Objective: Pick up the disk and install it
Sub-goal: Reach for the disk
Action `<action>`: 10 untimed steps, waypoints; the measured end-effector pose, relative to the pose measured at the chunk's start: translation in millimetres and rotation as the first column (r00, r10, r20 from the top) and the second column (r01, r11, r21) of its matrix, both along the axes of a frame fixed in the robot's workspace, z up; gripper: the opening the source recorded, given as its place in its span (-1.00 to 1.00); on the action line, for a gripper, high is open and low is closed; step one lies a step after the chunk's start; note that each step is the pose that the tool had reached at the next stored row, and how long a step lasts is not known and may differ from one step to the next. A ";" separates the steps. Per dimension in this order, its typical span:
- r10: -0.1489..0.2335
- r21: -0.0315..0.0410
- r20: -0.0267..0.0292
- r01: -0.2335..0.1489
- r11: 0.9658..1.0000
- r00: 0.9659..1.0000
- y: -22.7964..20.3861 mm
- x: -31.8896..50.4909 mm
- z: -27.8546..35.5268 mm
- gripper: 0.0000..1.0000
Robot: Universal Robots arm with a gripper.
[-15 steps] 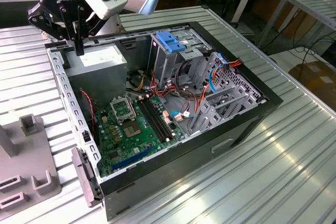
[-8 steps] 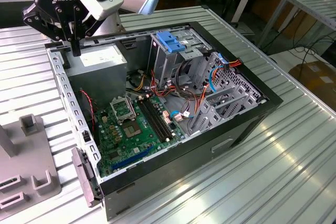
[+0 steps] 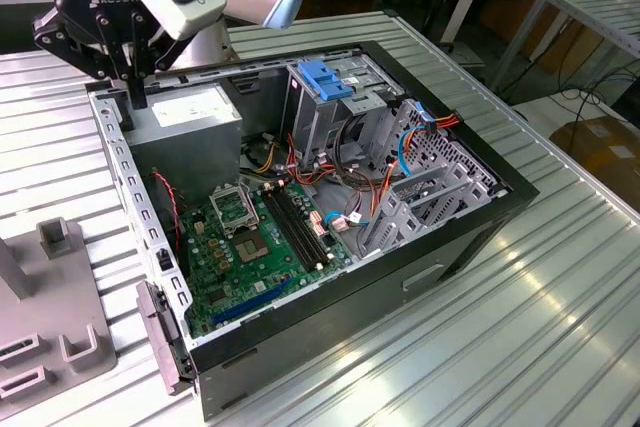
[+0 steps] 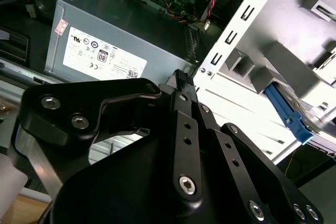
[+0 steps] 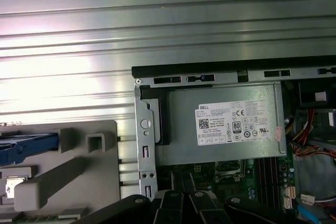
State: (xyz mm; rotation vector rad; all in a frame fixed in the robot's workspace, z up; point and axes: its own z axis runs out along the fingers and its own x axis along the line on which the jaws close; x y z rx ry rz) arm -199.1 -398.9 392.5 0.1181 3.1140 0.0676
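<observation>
Ribbed metal table (image 5: pixel 157 24), disk (image 5: pixel 31 146) partly cropped

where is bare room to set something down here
Free: the ribbed aluminium table on the exterior view's right of the open black computer case. Crowded: inside it, orange and blue cables around the grey metal drive cage.

- bench (image 3: pixel 560 327): ribbed bare metal, glossy, throwing back light.
- power supply box (image 5: pixel 220 153): dull grey sheet metal, with a white paper sticker (image 5: pixel 233 121).
- end effector (image 4: pixel 181 76): matt black, with shiny screw heads (image 4: pixel 186 183).
- disk (image 5: pixel 29 148): blue plastic edge frame.
- holder (image 3: pixel 60 317): smooth matt grey.
</observation>
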 end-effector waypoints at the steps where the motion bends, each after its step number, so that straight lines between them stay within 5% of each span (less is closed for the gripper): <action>1: 0.000 0.000 0.000 0.000 1.000 1.000 0.0 -0.7 0.0 -0.80; 10: 0.000 0.000 0.000 0.000 1.000 1.000 0.0 -7.8 -0.1 -0.80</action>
